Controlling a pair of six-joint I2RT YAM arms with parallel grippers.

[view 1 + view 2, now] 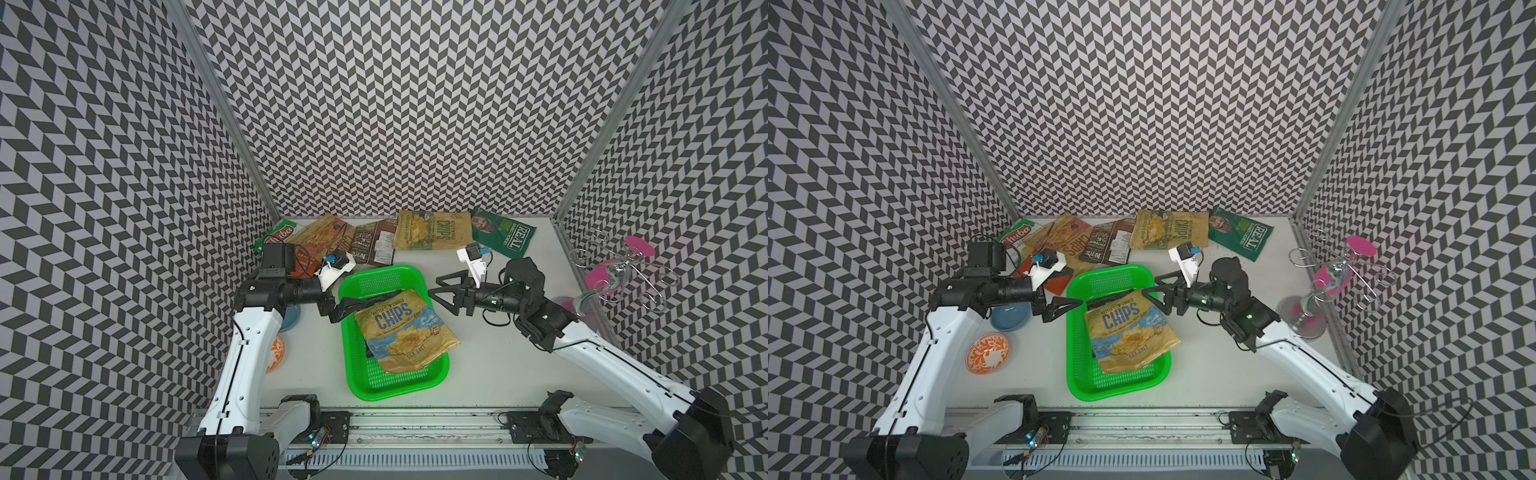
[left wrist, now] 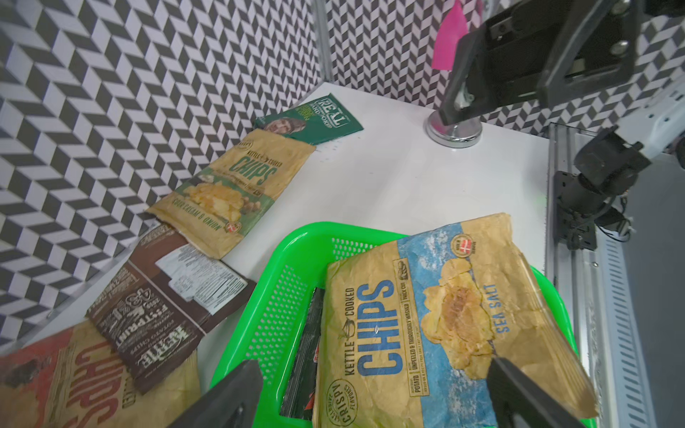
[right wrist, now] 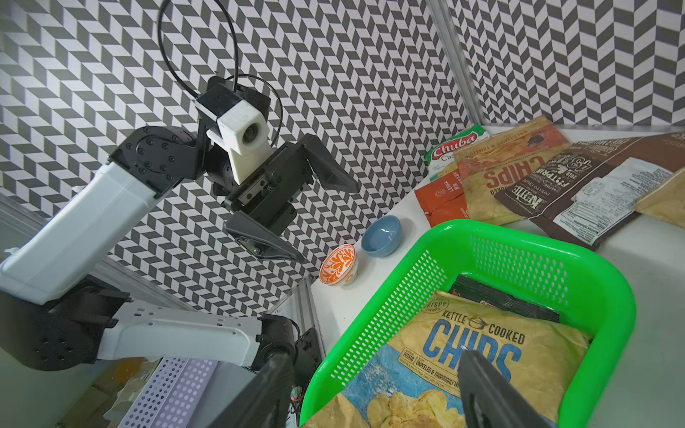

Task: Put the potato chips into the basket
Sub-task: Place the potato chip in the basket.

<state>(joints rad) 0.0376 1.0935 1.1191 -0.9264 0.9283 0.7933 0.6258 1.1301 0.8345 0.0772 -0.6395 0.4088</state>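
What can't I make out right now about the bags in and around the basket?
- Black bag in the basket: brand unreadable in every view; the sea salt CHIPS bag covers most of it.
- Orange bag: mostly behind the left arm in both top views; label too small to read in the right wrist view.
- Chuba bag: partly under a tan CHIPS bag.

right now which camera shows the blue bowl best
The right wrist view: the blue bowl shows whole and unblocked there, next to the orange bowl. In both top views the left arm hides part of it. The left wrist view does not show it at all.
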